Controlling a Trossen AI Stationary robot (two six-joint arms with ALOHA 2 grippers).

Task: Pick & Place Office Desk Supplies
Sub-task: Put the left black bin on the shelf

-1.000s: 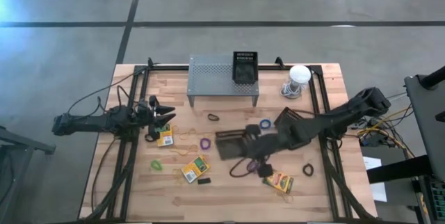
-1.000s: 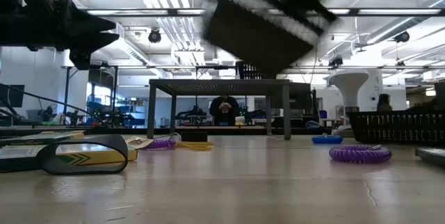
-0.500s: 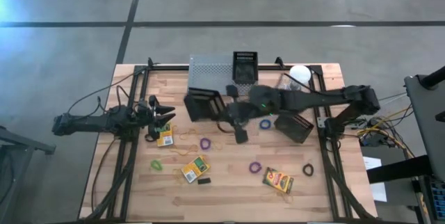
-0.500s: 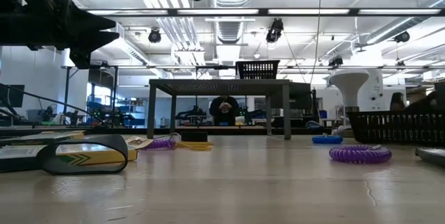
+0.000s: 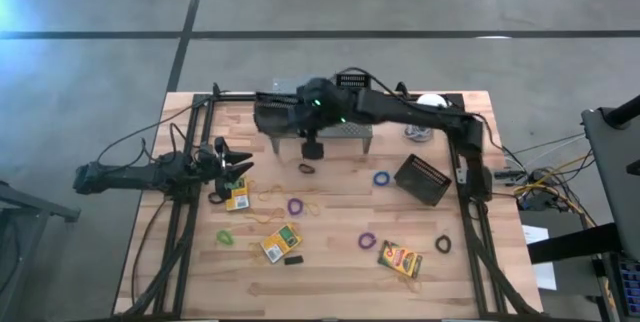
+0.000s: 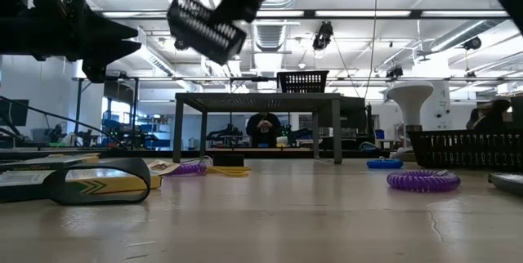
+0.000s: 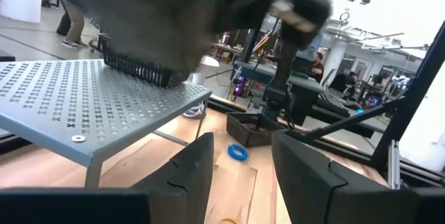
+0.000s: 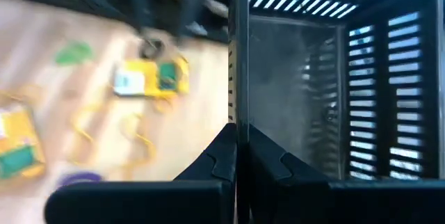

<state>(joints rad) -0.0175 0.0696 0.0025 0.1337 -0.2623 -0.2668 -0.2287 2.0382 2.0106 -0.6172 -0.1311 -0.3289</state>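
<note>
No writing is readable. The right gripper (image 8: pixel 236 158), clamped on a black lattice basket's (image 5: pixel 275 114) wall, holds it above the shelf (image 5: pixel 350 130); the left gripper (image 5: pixel 243 169) is parted, empty.

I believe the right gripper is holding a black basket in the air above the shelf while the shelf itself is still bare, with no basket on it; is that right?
Not quite. The right gripper does hold a black basket in the air over the grey shelf, but the shelf is not bare: another black basket already stands on it, as the low view shows.
</note>
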